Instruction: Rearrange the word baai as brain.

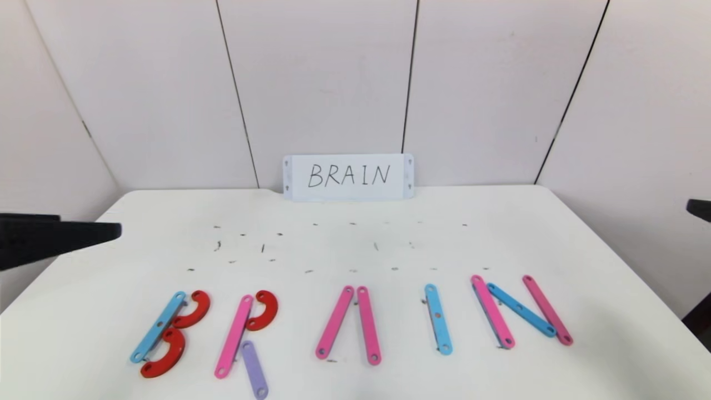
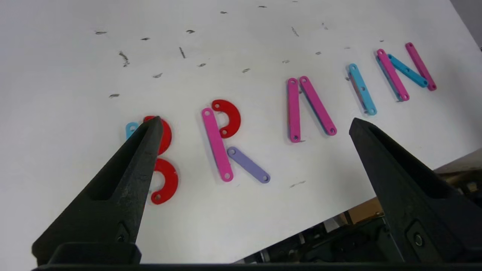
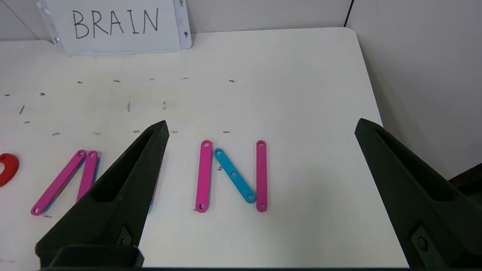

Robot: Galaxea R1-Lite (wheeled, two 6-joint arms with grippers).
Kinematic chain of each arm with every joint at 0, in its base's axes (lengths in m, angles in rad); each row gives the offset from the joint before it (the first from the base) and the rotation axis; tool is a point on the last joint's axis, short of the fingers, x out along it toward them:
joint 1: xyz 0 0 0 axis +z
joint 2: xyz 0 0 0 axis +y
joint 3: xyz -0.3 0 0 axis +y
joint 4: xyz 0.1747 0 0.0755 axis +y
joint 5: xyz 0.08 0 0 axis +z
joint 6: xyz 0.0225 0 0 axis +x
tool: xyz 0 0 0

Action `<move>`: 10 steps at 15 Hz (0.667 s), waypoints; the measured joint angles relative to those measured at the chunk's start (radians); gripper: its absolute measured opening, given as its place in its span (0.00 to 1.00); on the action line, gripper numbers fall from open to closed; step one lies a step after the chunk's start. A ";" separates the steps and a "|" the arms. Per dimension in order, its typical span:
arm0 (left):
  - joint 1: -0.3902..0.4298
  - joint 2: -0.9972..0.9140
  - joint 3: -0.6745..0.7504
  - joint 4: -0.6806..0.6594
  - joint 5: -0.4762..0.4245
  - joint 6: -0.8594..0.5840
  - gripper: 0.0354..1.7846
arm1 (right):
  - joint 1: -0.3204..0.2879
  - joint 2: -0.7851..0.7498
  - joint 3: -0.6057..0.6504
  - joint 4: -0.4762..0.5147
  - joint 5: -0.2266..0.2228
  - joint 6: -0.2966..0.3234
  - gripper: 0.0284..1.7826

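Observation:
Plastic strip letters lie in a row along the white table's front. From the left: a light-blue bar [image 1: 158, 326] with two red curves [image 1: 194, 310]; a pink bar [image 1: 234, 337] with a red curve [image 1: 265, 311] and a purple bar [image 1: 254, 369]; two leaning pink bars [image 1: 335, 322]; one light-blue bar [image 1: 438, 319]; then pink, blue [image 1: 521, 310] and pink bars. My left gripper [image 1: 114, 232] hovers at the far left, open and empty [image 2: 255, 120]. My right gripper [image 1: 699, 208] is at the far right edge, open and empty above the last letter [image 3: 261, 121].
A white card [image 1: 348, 176] with handwritten BRAIN leans against the back wall. Small dark scuff marks [image 1: 263, 248] dot the table's middle. The table's [image 1: 583, 233] rounded right corner and side edge lie close to the right arm. Wall panels close the back.

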 joint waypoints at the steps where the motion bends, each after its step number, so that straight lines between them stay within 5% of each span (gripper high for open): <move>1: 0.000 -0.054 0.031 0.000 0.039 0.000 0.97 | 0.000 -0.049 0.028 0.000 -0.001 -0.002 0.97; 10: 0.006 -0.501 0.187 0.055 0.327 0.000 0.97 | -0.042 -0.523 0.259 0.003 -0.016 0.000 0.97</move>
